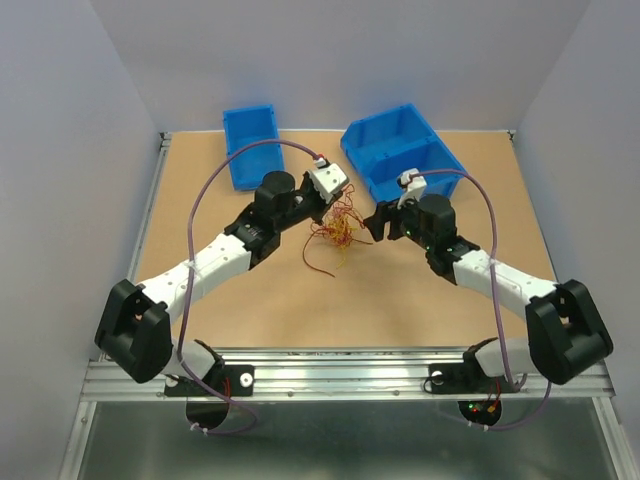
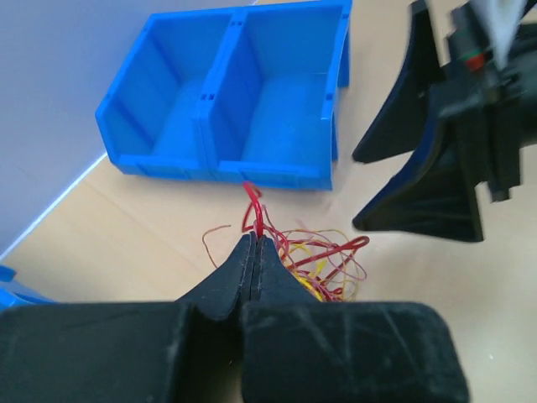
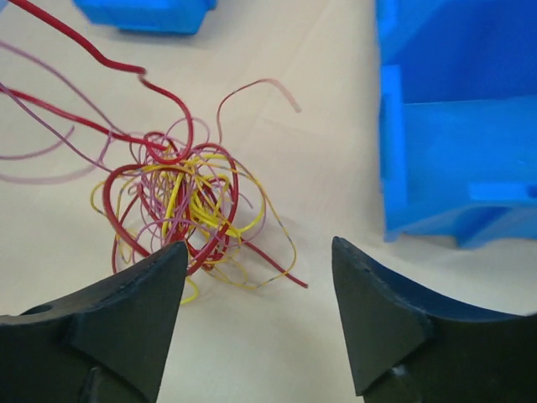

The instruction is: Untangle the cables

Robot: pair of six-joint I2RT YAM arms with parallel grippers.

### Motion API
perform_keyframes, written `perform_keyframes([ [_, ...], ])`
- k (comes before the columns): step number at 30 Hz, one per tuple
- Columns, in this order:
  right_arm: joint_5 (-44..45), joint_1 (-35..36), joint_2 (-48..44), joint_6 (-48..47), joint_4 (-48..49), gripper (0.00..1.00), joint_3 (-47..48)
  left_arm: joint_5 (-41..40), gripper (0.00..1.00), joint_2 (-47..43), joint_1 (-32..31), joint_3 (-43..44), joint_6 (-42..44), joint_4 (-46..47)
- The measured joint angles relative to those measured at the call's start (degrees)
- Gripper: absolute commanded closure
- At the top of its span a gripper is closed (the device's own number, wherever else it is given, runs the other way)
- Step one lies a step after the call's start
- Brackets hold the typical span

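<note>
Left hand (image 2: 254, 245) pinching red strand of cables (image 3: 180, 197), fingers pressed together. Right hand (image 3: 258, 252) hovering wide beside tangle on tabletop (image 1: 400, 295).

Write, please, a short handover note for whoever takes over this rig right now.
Left claw: shut on a dark red strand at the edge of the cables.
Right claw: open, holding nothing, facing the clump from the opposite side.
Cables: one red-and-yellow clump at the centre of the table, between the two claws and in front of the two-compartment blue bin, which looks empty.
Done: a first grip only; nothing is separated.
Left: draw the strands out one by one, probably with the right claw pinning or taking the clump.
</note>
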Motion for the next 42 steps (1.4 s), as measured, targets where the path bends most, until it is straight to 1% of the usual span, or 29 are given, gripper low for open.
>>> perform_keyframes([
  [2,-4.1,0.0,2.7,-1.1,1.6,0.21,0.1,0.7,1.0,-0.9,0.0,-0.7,0.0,0.2],
  [6,-14.0,0.0,11.5,-4.9,3.9,0.18,2.6,1.0,1.0,-0.1,0.0,-1.7,0.0,-0.7],
  [12,-22.7,0.0,20.8,-8.4,4.0,0.18,7.8,1.0,1.0,1.7,0.3,-1.7,-0.1,-1.4],
  [13,-23.7,0.0,21.6,-8.9,4.0,0.25,8.5,1.0,1.0,1.7,0.5,-1.7,-0.1,-1.5],
  [14,-24.5,0.2,22.5,-9.3,4.0,0.36,9.3,1.0,1.0,1.8,0.6,-1.7,-0.2,-1.5],
  [15,-24.9,0.3,23.5,-9.7,4.0,0.63,10.1,1.0,0.95,1.8,1.0,-1.7,-0.2,-1.4],
  [16,-25.3,0.5,24.7,-9.8,3.9,0.75,11.3,1.1,0.78,1.8,1.1,-1.7,-0.3,-1.4],
  [17,-25.4,0.7,25.4,-10.3,3.8,0.86,12.0,1.1,0.64,1.9,1.4,-1.7,0.0,-1.4],
  [18,-25.7,0.9,26.3,-9.9,3.6,0.94,13.0,1.1,0.52,2.1,1.6,-1.7,-0.5,-1.4],
  [19,-25.9,1.1,26.8,-10.1,3.5,0.99,13.7,1.2,0.37,2.3,1.7,-1.7,-0.1,-1.3],
  [22,-26.9,1.1,26.1,-9.4,3.4,1.0,14.1,1.7,0.23,3.3,2.3,-1.7,1.1,-1.4],
  [25,-26.7,1.1,20.6,-7.8,4.2,1.0,10.8,3.5,0.2,4.3,2.4,-2.0,3.0,-0.9],
  [27,-25.6,1.1,12.1,-6.6,4.6,1.0,6.1,5.0,0.2,4.9,2.4,-2.5,4.4,-0.3],
  [30,-23.7,1.1,3.5,-5.4,6.0,1.0,2.6,7.4,0.2,5.7,2.4,-3.5,5.8,0.8],
  [32,-22.8,1.1,-0.1,-4.8,6.9,1.0,1.2,9.2,0.2,6.4,2.4,-3.9,6.5,1.3],
  [35,-22.4,1.1,-1.8,-4.1,7.6,0.99,0.2,11.2,0.2,8.3,2.4,-3.9,6.9,2.1],
  [40,-22.5,1.1,-1.7,-3.3,7.2,1.0,0.0,13.9,0.2,14.2,2.4,-3.7,6.3,3.1],
  [42,-22.7,1.2,-1.7,-3.0,7.2,1.0,0.0,15.5,0.2,15.2,2.4,-3.9,5.8,4.0],
])
